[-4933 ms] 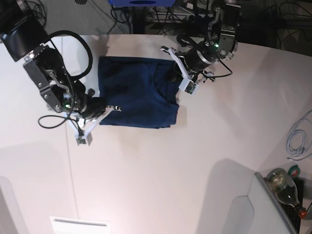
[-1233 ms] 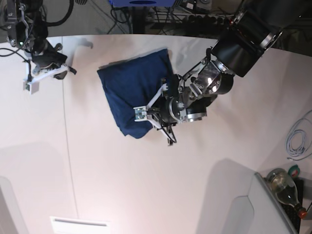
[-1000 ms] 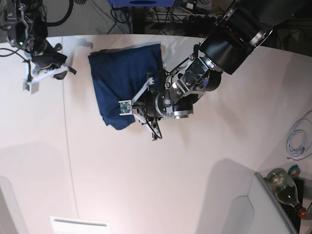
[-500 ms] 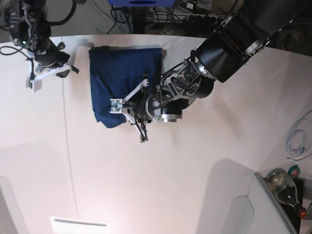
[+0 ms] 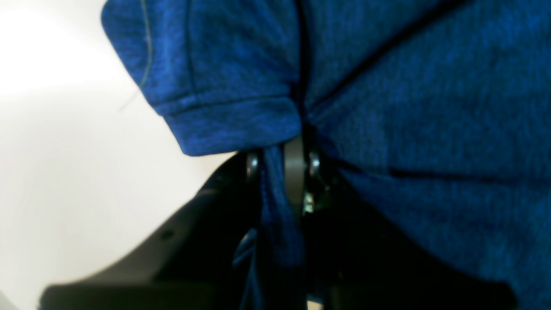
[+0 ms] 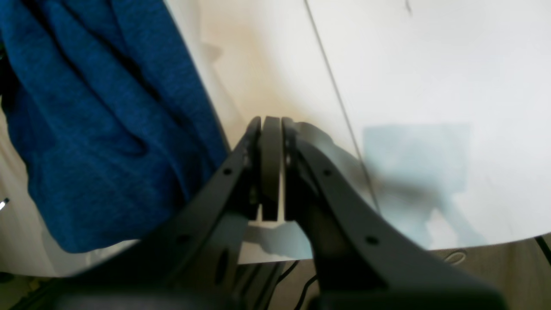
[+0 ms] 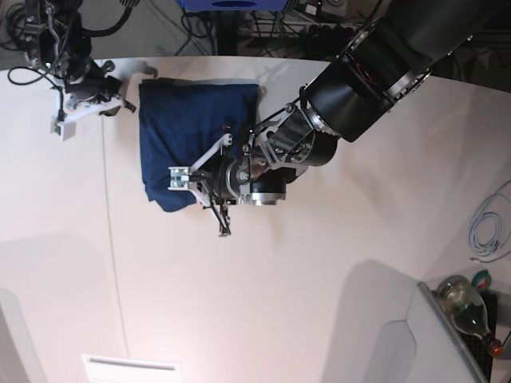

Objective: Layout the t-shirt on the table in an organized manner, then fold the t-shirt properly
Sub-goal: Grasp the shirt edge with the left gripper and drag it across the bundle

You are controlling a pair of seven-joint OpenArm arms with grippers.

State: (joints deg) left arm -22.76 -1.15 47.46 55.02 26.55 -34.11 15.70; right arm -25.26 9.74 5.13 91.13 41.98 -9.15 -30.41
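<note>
Base view puts the t-shirt [image 7: 196, 136] toward the far side of the worktop [image 7: 319, 279], already folded into a narrow upright block, neat along its top and left edges but bunched at the lower corner. From my left wrist feed, my left tool [image 5: 282, 161] is clenched on a pinch of that cloth, with a hemmed edge fanning out above it and creases running away from the grip. My right tool [image 6: 270, 165] is clamped shut on nothing, hanging just beside the shirt's edge near the dark seam in the worktop. I judge the laying out finished and the folding well along; what remains seems to be setting this last fold down, letting go and smoothing the crumpled corner. No containers take part: I see only a bottle [image 7: 467, 307] off the worktop's near corner.
</note>
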